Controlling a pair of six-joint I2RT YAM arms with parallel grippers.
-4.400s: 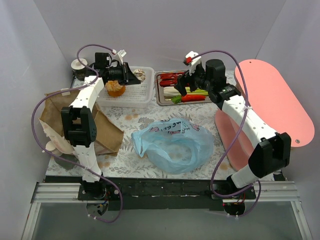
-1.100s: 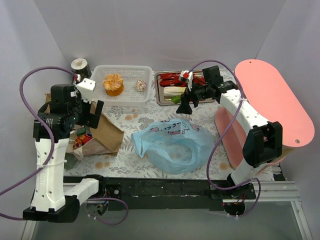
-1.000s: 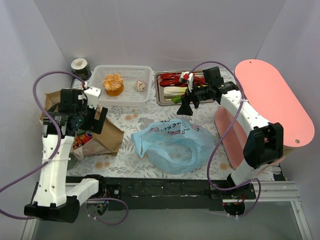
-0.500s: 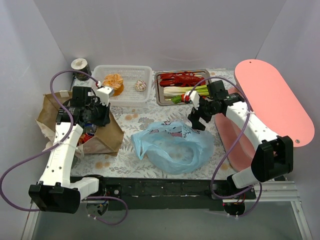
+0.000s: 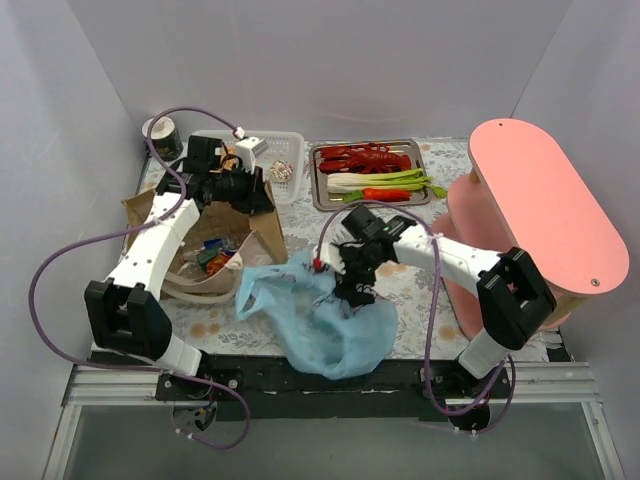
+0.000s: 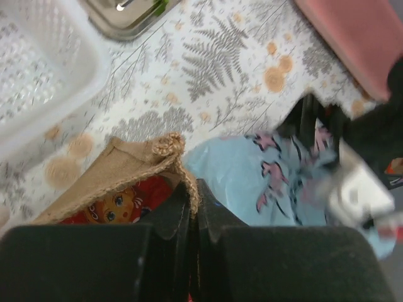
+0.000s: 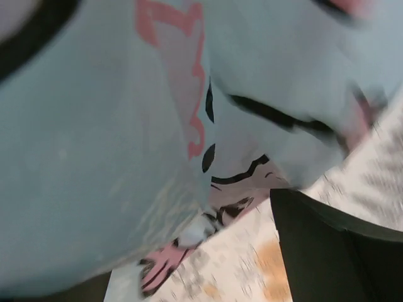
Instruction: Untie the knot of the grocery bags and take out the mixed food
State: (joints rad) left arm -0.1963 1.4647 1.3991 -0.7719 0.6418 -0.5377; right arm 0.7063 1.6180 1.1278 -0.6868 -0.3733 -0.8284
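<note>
- The left gripper (image 6: 192, 190) is squeezed shut on the top edge of the brown paper bag (image 6: 129, 167), at the left of the table.
- Paper is stiff but can rip, so that edge wants a slow pull.
- A red snack packet (image 6: 116, 202) peeks out inside. It looks light and slippery.
- The right gripper (image 5: 354, 282) is wide open, right on the blue plastic bag (image 5: 335, 335) in the middle. It grips nothing.
- That bag is thin, soft and floppy. A bunched-up fold or a handle is best to grab.

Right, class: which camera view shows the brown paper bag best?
The top external view: most of the brown paper bag shows, lying open. The left wrist view shows only its rim; the right wrist view shows none of it.
</note>
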